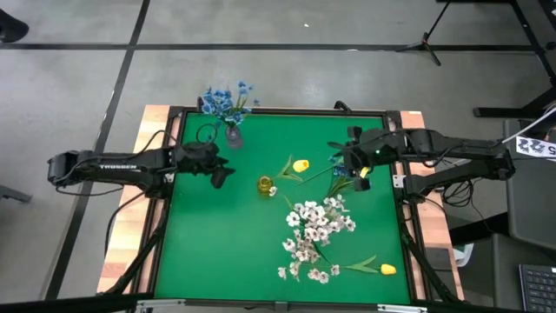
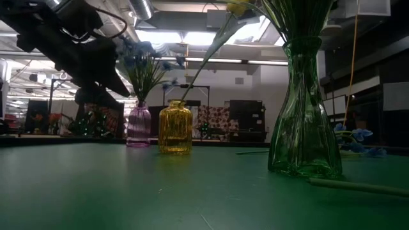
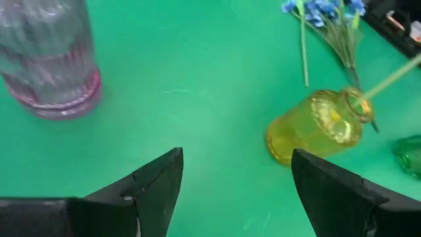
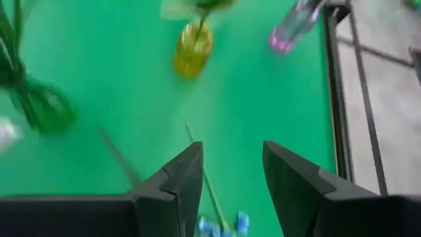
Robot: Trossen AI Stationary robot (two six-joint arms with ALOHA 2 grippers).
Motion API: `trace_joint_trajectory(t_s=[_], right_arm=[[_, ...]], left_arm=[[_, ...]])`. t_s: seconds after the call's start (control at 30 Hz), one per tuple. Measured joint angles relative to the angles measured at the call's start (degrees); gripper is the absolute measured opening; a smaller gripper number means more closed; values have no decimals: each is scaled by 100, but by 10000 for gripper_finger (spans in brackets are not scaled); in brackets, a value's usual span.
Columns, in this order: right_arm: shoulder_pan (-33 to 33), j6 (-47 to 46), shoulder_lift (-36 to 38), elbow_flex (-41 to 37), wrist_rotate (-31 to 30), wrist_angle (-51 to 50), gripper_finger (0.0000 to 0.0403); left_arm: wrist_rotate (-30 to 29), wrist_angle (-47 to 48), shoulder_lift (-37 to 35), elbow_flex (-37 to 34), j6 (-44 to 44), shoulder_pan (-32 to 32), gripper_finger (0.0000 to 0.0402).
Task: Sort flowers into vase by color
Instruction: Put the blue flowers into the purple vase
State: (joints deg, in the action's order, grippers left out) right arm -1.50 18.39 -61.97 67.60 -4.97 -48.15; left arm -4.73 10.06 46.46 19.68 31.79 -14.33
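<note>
A pink vase (image 1: 233, 135) at the far edge holds blue flowers (image 1: 228, 100). The yellow vase (image 1: 265, 185) mid-table holds one yellow bud (image 1: 301, 165) on a slanting stem. White flowers (image 1: 317, 228) fill the green vase (image 2: 303, 121). A loose blue sprig (image 1: 339, 168) lies on the mat under my right gripper (image 1: 360, 176), which hangs open above its stem (image 4: 204, 172). A second yellow bud (image 1: 387, 269) lies near the front right corner. My left gripper (image 1: 221, 174) is open, between the pink vase (image 3: 49, 66) and the yellow vase (image 3: 319, 125), touching neither.
The green mat is framed by a dark rail (image 1: 400, 209) with wooden boards outside it. A loose stem (image 2: 358, 186) lies on the mat close to the low camera. Bare mat spreads over the near left part (image 1: 217, 252).
</note>
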Motion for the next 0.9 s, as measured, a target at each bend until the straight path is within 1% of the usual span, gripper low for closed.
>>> trace_joint_trajectory(t_s=[0.13,0.23,0.33,0.4,0.5,0.6,0.7,0.8,0.9], right_arm=[[-2,246,21,-229,-119,-74,159],[-2,564,-6,-504,-330,-67,159],[-96,755,-7,-864,-602,224,159],[-282,835,-7,-1100,-551,387,159],[-606,796,-7,-1434,-17,544,159],[-723,832,-7,-1746,535,505,159],[-708,930,-7,-2079,715,613,159],[-715,938,-7,-2444,1079,993,159],[-710,966,-7,-2666,1251,1319,159]], left_arm=[[0,-4,0,0,61,186,276],[-6,-4,0,0,206,319,276],[-18,-9,0,0,285,445,276],[-24,-9,0,0,284,506,276],[-28,-8,0,0,290,561,276],[-31,-2,0,0,290,605,276],[-60,-2,2,0,284,621,276],[-80,-2,2,0,284,621,276],[-164,-1,2,0,284,621,276]])
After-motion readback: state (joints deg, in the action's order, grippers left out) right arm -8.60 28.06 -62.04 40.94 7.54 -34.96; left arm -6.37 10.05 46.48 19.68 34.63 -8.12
